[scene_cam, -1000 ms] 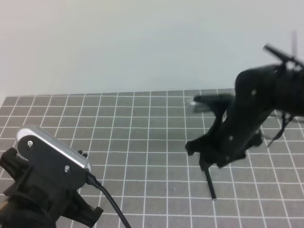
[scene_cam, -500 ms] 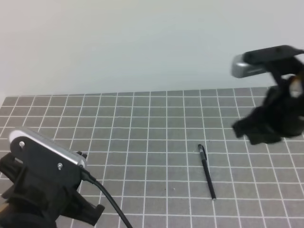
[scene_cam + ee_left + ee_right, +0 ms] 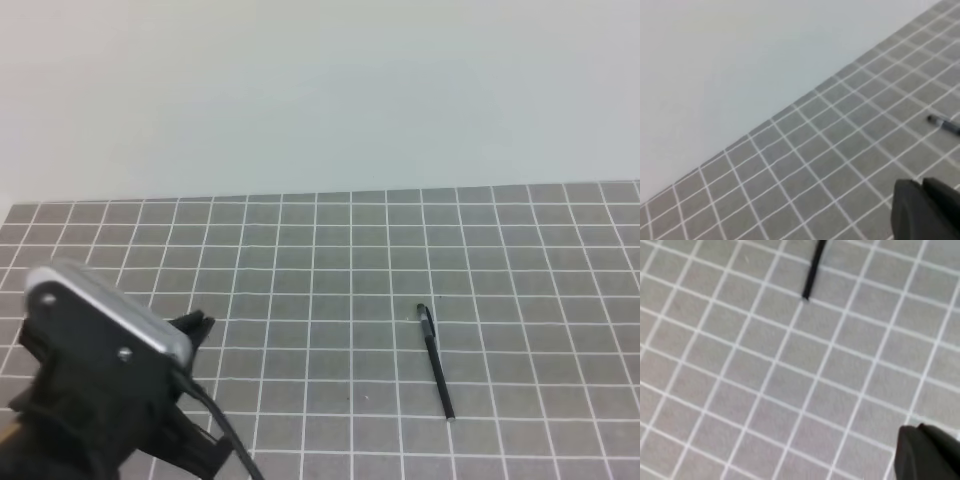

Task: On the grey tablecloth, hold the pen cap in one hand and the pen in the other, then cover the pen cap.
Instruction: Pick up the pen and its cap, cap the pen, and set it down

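Observation:
The pen (image 3: 435, 362) lies flat on the grey tablecloth (image 3: 300, 300), right of centre, its black tip pointing at me. Its far end (image 3: 422, 312) is thicker with a greyish glint, which looks like the pen cap sitting on it. No loose cap shows. My left gripper (image 3: 921, 184) hovers at the lower left, its fingers pressed together and holding nothing, and the pen's far end (image 3: 940, 122) lies off to its right. My right gripper (image 3: 919, 429) also looks shut and empty above the cloth, well clear of the pen's tip end (image 3: 812, 270).
My left arm (image 3: 100, 380) with its silver wrist camera and cable fills the lower left corner. A pale bare surface (image 3: 320, 90) lies past the cloth's far edge. The right arm is outside the exterior high view.
My right arm rose off the pen and swung away to the right, out of the exterior view. The pen stayed lying on the cloth. My left arm shifted slightly.

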You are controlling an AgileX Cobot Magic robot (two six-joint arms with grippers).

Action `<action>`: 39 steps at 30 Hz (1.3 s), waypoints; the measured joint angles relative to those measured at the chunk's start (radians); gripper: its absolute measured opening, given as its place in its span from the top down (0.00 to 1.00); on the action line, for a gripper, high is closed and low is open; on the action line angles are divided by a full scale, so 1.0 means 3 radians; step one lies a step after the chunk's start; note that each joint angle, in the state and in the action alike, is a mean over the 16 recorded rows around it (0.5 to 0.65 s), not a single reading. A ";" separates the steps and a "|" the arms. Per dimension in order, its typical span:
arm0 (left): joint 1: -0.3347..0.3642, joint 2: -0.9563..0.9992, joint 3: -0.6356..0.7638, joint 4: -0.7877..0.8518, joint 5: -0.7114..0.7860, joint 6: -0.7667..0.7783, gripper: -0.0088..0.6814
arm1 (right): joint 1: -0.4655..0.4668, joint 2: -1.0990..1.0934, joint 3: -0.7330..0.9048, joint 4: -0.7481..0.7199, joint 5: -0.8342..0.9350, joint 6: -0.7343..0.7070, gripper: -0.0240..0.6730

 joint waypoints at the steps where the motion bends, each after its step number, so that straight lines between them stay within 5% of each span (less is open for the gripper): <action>1: 0.0048 -0.0037 0.0000 0.0011 0.0064 -0.0010 0.99 | 0.0000 -0.0134 0.0123 0.0002 -0.0026 0.0001 0.96; 11: 0.0944 -0.0554 0.0004 -0.0163 0.0817 -0.0047 0.99 | 0.0000 -0.1330 0.1021 0.0001 -0.0257 0.0007 0.96; 23: 0.2276 -0.1158 0.0004 -0.0693 0.1248 -0.0032 0.99 | 0.0000 -0.1869 0.1301 -0.0018 -0.0382 0.0007 0.96; 39: 0.2777 -0.1309 0.0076 -0.0442 0.1413 -0.0313 0.99 | -0.0216 -0.2068 0.1310 -0.0135 -0.0517 -0.0043 0.96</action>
